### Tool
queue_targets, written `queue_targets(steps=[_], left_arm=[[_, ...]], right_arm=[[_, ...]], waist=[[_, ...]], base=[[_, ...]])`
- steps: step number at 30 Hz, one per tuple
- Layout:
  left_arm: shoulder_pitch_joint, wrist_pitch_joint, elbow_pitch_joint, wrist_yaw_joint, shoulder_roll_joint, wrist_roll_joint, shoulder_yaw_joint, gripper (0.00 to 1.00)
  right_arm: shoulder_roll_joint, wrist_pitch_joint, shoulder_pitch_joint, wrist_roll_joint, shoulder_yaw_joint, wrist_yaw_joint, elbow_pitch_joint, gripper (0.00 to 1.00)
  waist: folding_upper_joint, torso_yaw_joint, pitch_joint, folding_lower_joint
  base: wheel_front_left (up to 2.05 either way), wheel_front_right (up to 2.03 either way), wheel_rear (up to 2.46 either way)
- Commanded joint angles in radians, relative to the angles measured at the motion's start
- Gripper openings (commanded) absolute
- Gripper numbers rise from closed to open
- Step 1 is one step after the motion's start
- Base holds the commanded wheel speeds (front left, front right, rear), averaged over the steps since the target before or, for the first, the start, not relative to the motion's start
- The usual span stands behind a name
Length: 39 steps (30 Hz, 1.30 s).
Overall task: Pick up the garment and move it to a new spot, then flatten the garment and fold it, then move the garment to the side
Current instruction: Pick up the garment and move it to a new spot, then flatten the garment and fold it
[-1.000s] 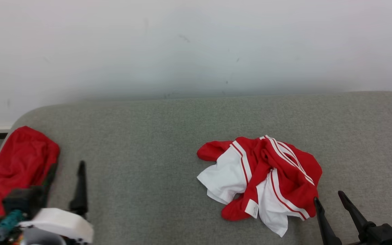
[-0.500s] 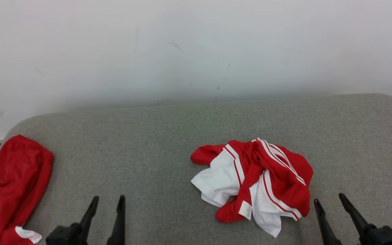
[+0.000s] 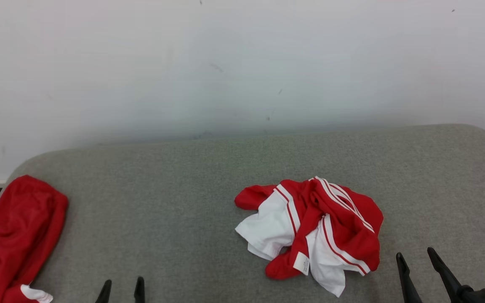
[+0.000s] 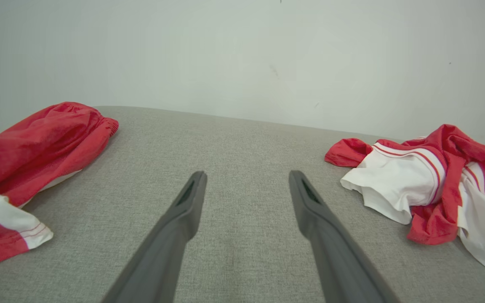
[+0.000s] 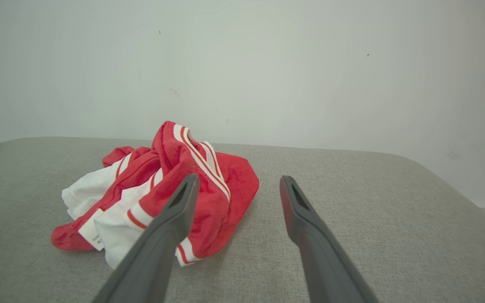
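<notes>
At about 8 o'clock on the grey cloth-covered table (image 3: 175, 185), a red cloth (image 3: 19, 235) lies bunched at the left edge (a white patch shows at its near end). The left gripper (image 3: 123, 281) sits low at 7 o'clock, its two dark fingers (image 4: 183, 219) spread apart and empty. They point across bare table toward the pale wall (image 3: 242, 63), with the red cloth well off to their 10 o'clock. Right of centre, at 5 o'clock, the red-and-white garment (image 3: 310, 227) lies crumpled in a heap with a small label at its near edge. The right gripper (image 3: 415, 252) hovers at 4 o'clock, just beside the heap, fingers (image 5: 310, 227) released and holding nothing. From its wrist, the garment (image 5: 162, 185) lies at 8 o'clock, partly behind the left-hand finger.
</notes>
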Motion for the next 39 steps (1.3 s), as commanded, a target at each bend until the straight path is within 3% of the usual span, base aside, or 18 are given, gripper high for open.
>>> queue_targets(steps=[1, 14, 32, 39], left_arm=[[0.017, -0.001, 0.005, -0.015, -0.012, 0.025, 0.023, 1.00], [0.022, -0.001, 0.020, -0.079, -0.051, 0.076, 0.094, 1.00], [0.015, -0.001, 0.026, -0.088, -0.055, 0.076, 0.098, 1.00], [-0.018, -0.001, 0.006, -0.095, -0.055, 0.100, 0.053, 1.00]], right_arm=[[0.000, 0.001, 0.017, -0.009, 0.000, -0.002, 0.001, 1.00], [0.000, 0.001, 0.019, -0.013, 0.003, -0.002, 0.008, 1.00], [0.002, 0.001, 0.016, -0.004, 0.016, -0.002, 0.014, 1.00], [-0.002, 0.001, 0.001, -0.005, 0.027, -0.002, 0.010, 1.00]], waist=[[0.0000, -0.007, -0.004, 0.0000], [0.0000, -0.019, -0.012, 0.0000], [0.0000, -0.017, -0.005, 0.0000], [0.0000, -0.036, 0.007, 0.0000]], base=[[0.00, 0.00, 0.00], [0.00, 0.00, 0.00], [0.00, 0.00, 0.00], [0.00, 0.00, 0.00]])
